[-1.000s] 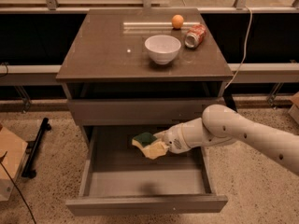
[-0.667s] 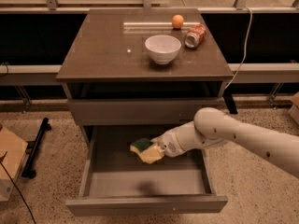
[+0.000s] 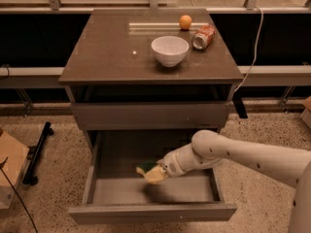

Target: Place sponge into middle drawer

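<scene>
Nearly done, by the look of it: middle drawer (image 3: 151, 212) pulled well open beneath the counter (image 3: 107, 57), end effector (image 3: 163, 170) reaching in from the right over the pale inner floor and opening to release the sponge (image 3: 150, 174) at its right end, dark green uppermost and yellow foam below. Judged as inside the drawer's outline but not yet set down, going by the blurred shadow on the floor beneath. Left to do: lower, finish letting go, draw back out. Hard to make out the fingers themselves, so reading their place from the sponge at the tip rather than from any seen gap. Cannot tell how high above the floor. Hidden behind the arm (image 3: 243, 154): part of the right wall and some of the floor. Standing close together on the counter: a white bowl (image 3: 169, 50), an orange (image 3: 185, 22), a tipped can (image 3: 203, 36). Cut off at the right edge: the rest of the arm.
</scene>
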